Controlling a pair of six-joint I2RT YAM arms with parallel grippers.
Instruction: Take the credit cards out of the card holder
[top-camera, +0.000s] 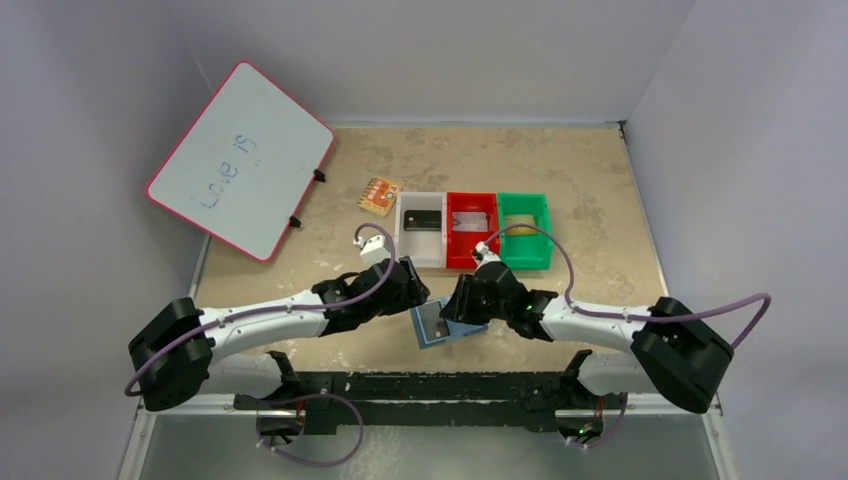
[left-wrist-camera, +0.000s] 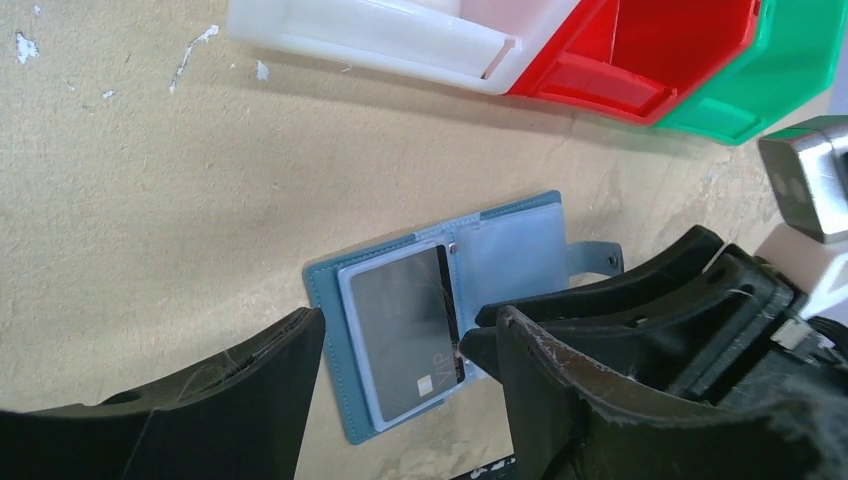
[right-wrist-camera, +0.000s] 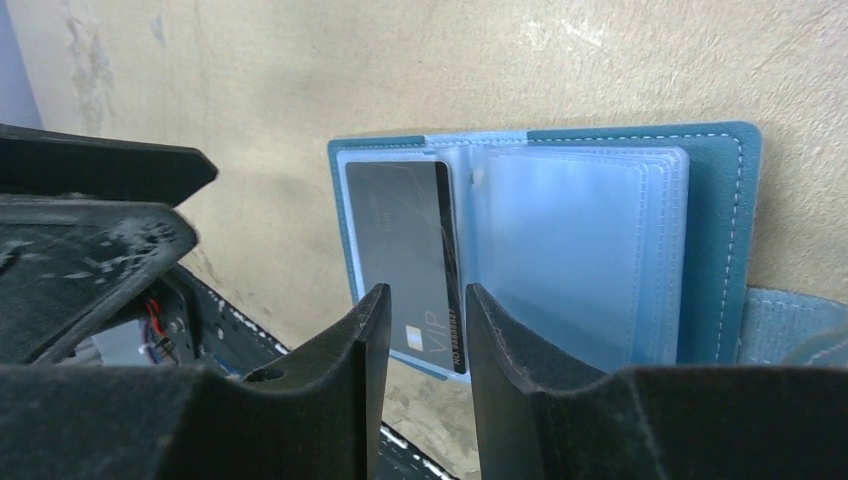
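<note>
The card holder (top-camera: 441, 325) lies open on the table between both arms, lighter blue sleeves up (right-wrist-camera: 600, 250) (left-wrist-camera: 520, 250). A grey credit card (left-wrist-camera: 405, 330) (right-wrist-camera: 400, 250) marked VIP sits in its left-hand sleeve. My left gripper (left-wrist-camera: 405, 320) (top-camera: 420, 290) hovers over it, open wide, nothing between the fingers. My right gripper (right-wrist-camera: 425, 295) (top-camera: 465, 300) is open by a narrow gap, its tips at the card's edge by the spine, one fingertip (left-wrist-camera: 470, 348) touching there. Other credit cards lie in the bins: black (top-camera: 420, 220), silver (top-camera: 470, 222), yellow (top-camera: 520, 222).
White bin (top-camera: 403, 235), red bin (top-camera: 452, 240) and green bin (top-camera: 544, 235) stand in a row behind the wallet. An orange patterned square (top-camera: 379, 194) lies left of them. A whiteboard (top-camera: 240, 160) leans at the back left wall.
</note>
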